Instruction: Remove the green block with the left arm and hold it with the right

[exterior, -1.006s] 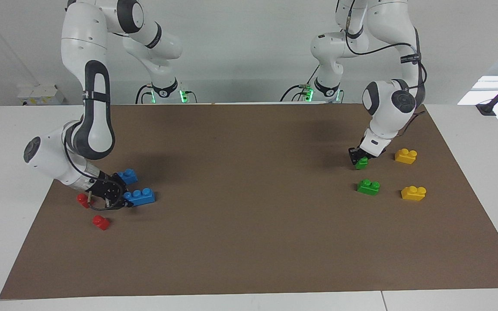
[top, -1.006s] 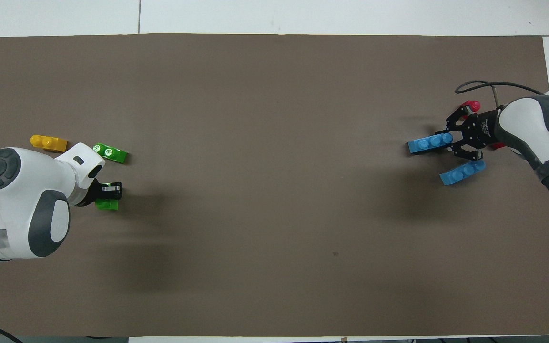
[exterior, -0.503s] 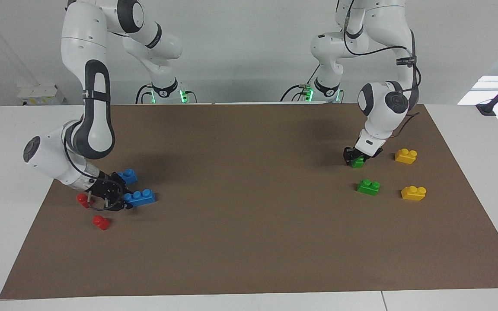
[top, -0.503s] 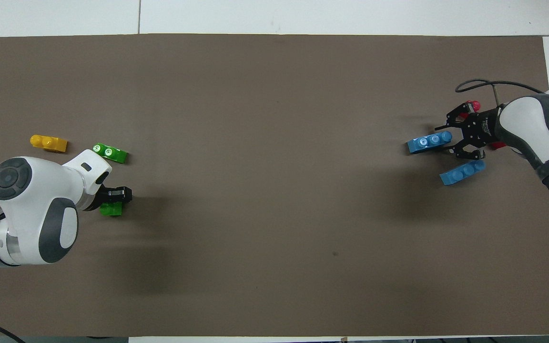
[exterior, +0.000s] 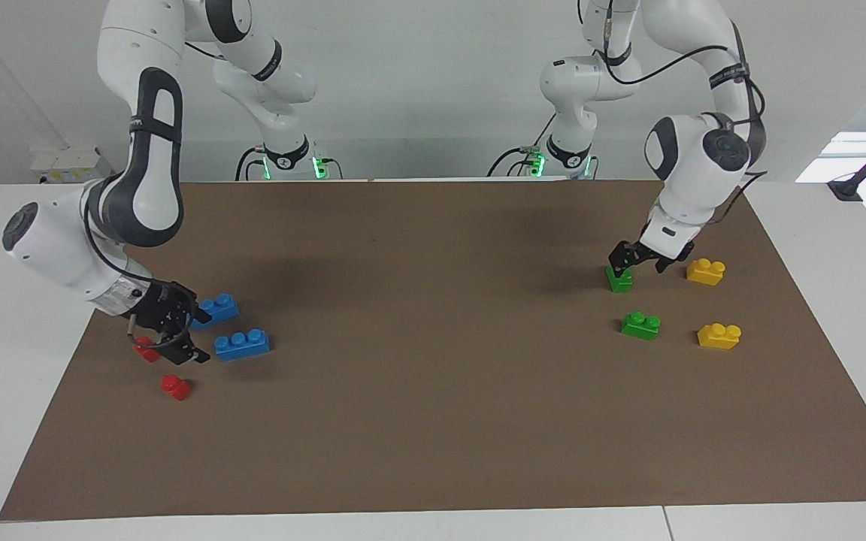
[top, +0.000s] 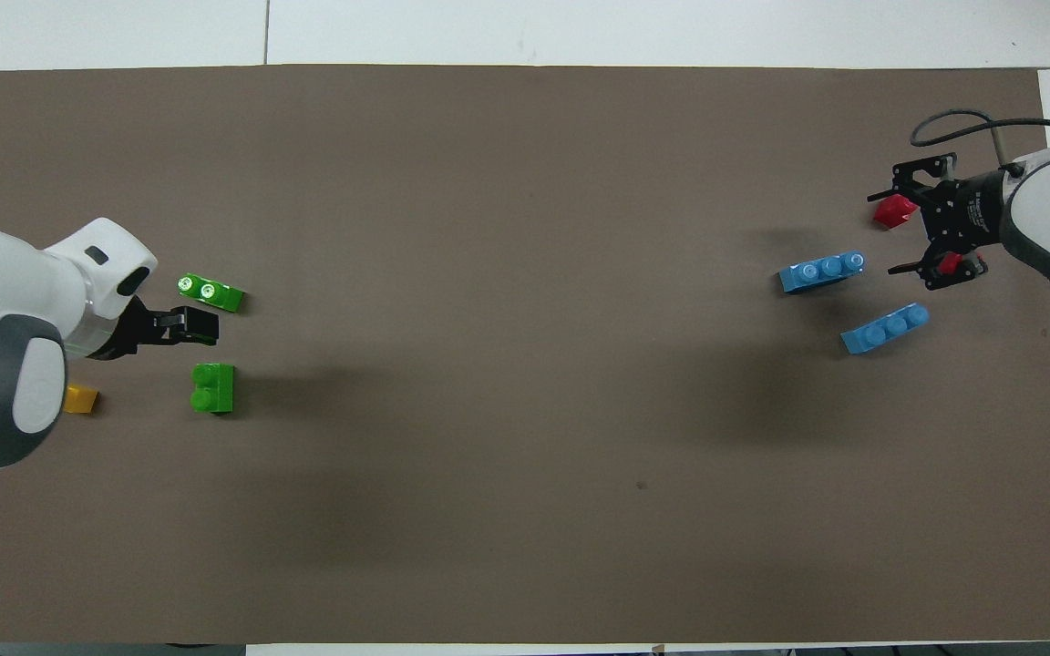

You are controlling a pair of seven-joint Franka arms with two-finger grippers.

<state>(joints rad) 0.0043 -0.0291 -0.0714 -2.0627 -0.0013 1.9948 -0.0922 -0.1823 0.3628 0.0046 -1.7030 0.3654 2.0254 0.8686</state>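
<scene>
Covering most of the white table (exterior: pixel 19 248), a brown mat (exterior: pixel 433 391) carried every brick; a plain pale wall (exterior: pixel 418 90) closed the room at the robots' end.

Two arms were counted. The left arm (exterior: pixel 704 143) reached down at its own end of the mat; the left gripper (exterior: pixel 640 259) hung with its jaws apart, holding nothing, well above the green block (exterior: pixel 618 278). That block stood free on the mat, nearer to the robots than the second green brick (exterior: pixel 641 325). The right arm (exterior: pixel 132 195) leaned over its own end; the right gripper (exterior: pixel 170 330) stood spread wide and empty, well above one red brick (exterior: pixel 146 350), beside the blue bricks.

Brick count, eight on the mat:
- Blue, three-stud: two, namely one blue brick (exterior: pixel 241 343) and another blue brick (exterior: pixel 216 309) nearer to the robots.
- Green, two-stud: two, as above.
- Yellow: two, namely one yellow brick (exterior: pixel 706 270) and a farther yellow brick (exterior: pixel 719 335).
- Red: two, the smallest, namely the one under the right gripper and a farther red brick (exterior: pixel 175 386).
</scene>
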